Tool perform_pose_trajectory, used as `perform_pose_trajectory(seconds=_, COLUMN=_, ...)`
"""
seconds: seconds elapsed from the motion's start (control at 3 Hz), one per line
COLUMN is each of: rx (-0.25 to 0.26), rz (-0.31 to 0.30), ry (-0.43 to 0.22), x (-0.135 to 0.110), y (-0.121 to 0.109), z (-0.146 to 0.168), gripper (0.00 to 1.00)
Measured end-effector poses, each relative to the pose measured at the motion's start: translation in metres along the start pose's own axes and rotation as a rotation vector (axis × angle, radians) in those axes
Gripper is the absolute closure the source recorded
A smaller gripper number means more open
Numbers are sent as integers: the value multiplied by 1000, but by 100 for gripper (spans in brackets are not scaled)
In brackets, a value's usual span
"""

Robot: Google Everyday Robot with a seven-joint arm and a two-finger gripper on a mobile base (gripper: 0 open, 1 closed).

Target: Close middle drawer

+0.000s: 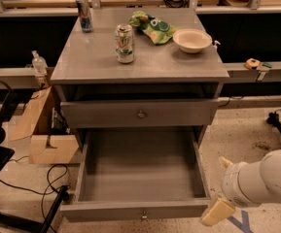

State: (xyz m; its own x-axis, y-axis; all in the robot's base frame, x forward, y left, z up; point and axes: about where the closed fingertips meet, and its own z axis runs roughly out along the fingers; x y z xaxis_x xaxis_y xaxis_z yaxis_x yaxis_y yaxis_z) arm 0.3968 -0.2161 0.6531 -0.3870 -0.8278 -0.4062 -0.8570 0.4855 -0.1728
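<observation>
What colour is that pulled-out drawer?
Plain grey middle drawer, clearest in the camera view; the gripper hangs beside its front right corner.

Grey middle drawer (139,169), cream gripper (217,212) at lower right, green-and-white can (125,43), beige bowl (192,45), green bag (155,27)
</observation>
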Motion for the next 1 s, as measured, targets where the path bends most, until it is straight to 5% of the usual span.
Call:
perform_pose_trajectory(seconds=0.33, rx=-44, rz=4, ry=-10, x=9, y=20, z=38, gripper=0)
perform_pose_trajectory(seconds=1.0, rx=-147, rz=154, ry=-54, x=79, y=98, z=158, gripper=42)
